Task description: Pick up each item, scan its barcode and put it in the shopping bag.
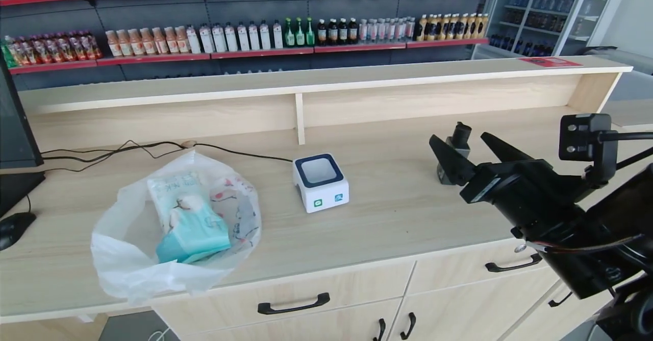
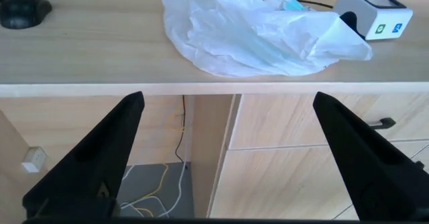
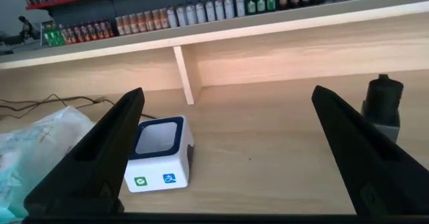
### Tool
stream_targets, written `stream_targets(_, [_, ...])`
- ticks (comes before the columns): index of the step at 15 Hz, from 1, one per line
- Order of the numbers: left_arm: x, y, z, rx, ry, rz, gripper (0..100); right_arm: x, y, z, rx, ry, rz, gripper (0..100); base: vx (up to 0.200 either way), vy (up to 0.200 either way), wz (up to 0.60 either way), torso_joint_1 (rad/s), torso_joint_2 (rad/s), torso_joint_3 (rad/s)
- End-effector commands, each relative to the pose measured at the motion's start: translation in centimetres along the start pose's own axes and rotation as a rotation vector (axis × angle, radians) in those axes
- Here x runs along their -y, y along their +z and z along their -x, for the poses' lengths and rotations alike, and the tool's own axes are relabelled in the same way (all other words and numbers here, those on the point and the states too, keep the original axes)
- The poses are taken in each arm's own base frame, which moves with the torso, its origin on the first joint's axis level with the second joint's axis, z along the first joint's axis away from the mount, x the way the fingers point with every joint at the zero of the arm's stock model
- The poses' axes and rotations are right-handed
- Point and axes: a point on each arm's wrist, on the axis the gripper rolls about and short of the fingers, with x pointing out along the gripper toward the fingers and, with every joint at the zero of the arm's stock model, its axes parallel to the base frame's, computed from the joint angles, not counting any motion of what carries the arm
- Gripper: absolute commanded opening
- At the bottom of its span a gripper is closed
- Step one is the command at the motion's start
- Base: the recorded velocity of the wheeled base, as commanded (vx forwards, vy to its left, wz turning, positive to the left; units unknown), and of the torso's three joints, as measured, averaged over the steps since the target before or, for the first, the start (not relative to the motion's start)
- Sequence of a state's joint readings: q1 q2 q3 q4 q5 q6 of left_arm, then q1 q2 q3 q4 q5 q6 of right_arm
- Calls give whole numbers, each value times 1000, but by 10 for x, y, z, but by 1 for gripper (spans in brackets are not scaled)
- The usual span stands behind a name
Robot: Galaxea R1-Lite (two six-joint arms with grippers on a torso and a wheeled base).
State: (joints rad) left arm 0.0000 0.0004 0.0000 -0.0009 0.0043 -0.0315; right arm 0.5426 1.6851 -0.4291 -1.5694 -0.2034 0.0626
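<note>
Finger spread on the right gripper (image 1: 457,137) is wide: we see two black, wedge-shaped fingers tapering to points, and they hold nothing. The gripper hangs over the countertop (image 1: 398,218), a pale, matte wood-grain laminate. Just beyond its fingertips stands a small dark object (image 3: 382,103), a grey block with a black cylindrical cap.

To this gripper's left, near but apart, sits the scanner (image 1: 320,181). It is a white, rounded plastic cube with a dark blue frame around a glossy top window and two small square stickers on its front face. Farther to the left lies the shopping bag (image 1: 117,239), made of thin translucent white plastic, crumpled and slumped open near the countertop's front edge. Inside it we identify a teal soft pack (image 1: 191,226), pillow-shaped and glossy. On the scanner side is the bag's own wall with a red and blue print.

The left gripper (image 2: 228,96) is likewise spread wide and empty. It sits lower than the countertop, facing the flat wood-grain drawer fronts (image 2: 295,137). The bag is ahead of and above it, with the scanner beyond the bag. A rounded black mouse (image 1: 13,228) rests on the bag's far side from the scanner, and thin black cables (image 1: 127,149) run behind the bag.
</note>
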Motion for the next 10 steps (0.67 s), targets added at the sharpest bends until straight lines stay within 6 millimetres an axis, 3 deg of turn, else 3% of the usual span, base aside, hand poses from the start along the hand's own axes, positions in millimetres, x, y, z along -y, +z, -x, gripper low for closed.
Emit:
stream_targets(1, [0,0,0,1,0,1,100,0,-3,-1,-8,-2,2,100,0,-200,0,2,2,7])
stream_targets(6, [0,0,0,1,0,-1,100,1,-9,5,-44,-1,9,100,0,-200,0,0,1,2])
stream_targets(9, [0,0,0,1,-1,-1,100,0,-22,20,-123,15,22,100,200,-200,0,-1,2,-1])
stream_targets(10, [0,0,0,1,-1,-1,100,0,-25,19,-132,16,24,100,200,0,0,-27,-7,7])
